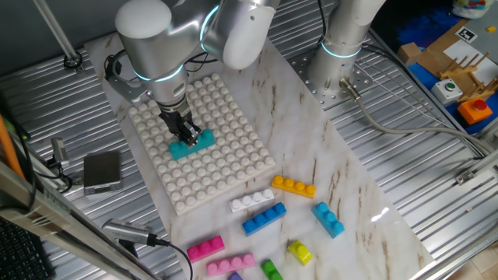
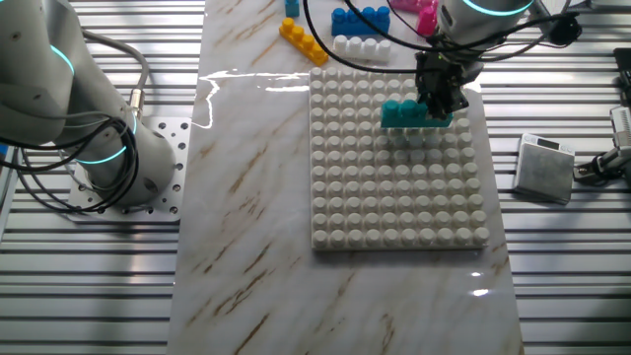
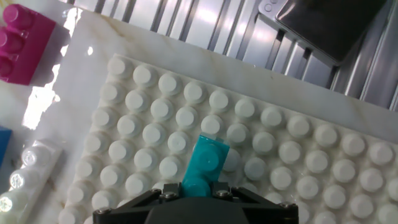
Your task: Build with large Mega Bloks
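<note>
From one fixed view, a white studded baseplate (image 1: 204,140) lay on the marble tabletop (image 1: 342,179). Above it a single teal brick (image 1: 193,145) was held in the air, toward the plate's left side, and nothing rested on the studs. The gripper (image 1: 185,132) pointed straight down at that brick, its dark fingers closed against the brick's two long sides near the middle. Off the plate, at its near edge, loose bricks lay on the marble: an orange brick (image 1: 293,186), a white brick (image 1: 251,201), a blue brick (image 1: 264,218), a light blue brick (image 1: 328,218), two pink bricks (image 1: 205,248), a yellow brick (image 1: 299,251) and a green brick (image 1: 271,270). A small grey box (image 1: 103,170) sat on the ribbed metal beside the plate.

From the other fixed view, the baseplate (image 2: 399,163) showed the teal brick (image 2: 406,115) in its upper right part, held above the studs. The gripper (image 2: 441,94) clamped the brick's middle, with an end sticking out on each side. Beyond the plate's far edge lay the orange brick (image 2: 302,40), the white brick (image 2: 362,45), the blue brick (image 2: 359,20) and a pink brick (image 2: 418,14).

In the hand view, the teal brick (image 3: 204,165) stood out between the two fingers at the bottom edge, gripped on both sides, its far end over the baseplate's studs (image 3: 249,149). One pink brick (image 3: 22,43) lay at the upper left on the marble, and the white brick (image 3: 28,174) lay beside the plate's left edge.
</note>
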Motion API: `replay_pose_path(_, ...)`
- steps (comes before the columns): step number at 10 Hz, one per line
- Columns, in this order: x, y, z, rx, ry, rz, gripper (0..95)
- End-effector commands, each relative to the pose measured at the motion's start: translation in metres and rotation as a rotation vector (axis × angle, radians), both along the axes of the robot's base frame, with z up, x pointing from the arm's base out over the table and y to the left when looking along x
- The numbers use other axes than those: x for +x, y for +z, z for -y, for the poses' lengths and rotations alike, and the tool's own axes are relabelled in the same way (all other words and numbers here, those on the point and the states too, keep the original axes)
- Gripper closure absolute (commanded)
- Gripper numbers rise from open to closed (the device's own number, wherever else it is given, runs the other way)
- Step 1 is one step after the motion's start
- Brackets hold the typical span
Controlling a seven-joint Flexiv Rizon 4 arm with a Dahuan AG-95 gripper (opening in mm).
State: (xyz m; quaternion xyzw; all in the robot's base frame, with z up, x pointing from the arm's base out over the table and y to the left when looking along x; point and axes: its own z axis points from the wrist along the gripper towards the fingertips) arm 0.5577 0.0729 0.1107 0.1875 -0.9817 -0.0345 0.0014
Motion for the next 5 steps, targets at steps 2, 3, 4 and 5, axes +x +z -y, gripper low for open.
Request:
replay_pose_path(2, -0.0035, -0.0054, -0.0009, 0.001, 0.016, 0.004, 95.0)
replay_pose_path(3, -0.0038, -0.0065, -0.0015, 0.001, 0.015, 0.004, 95.0)
replay_pose_path(4, -0.0038, -0.0074, -0.0025, 0.0, 0.013, 0.004, 95.0)
replay_pose_path(5, -0.0037, -0.0086, -0.0032, 0.0, 0.005, 0.004, 95.0)
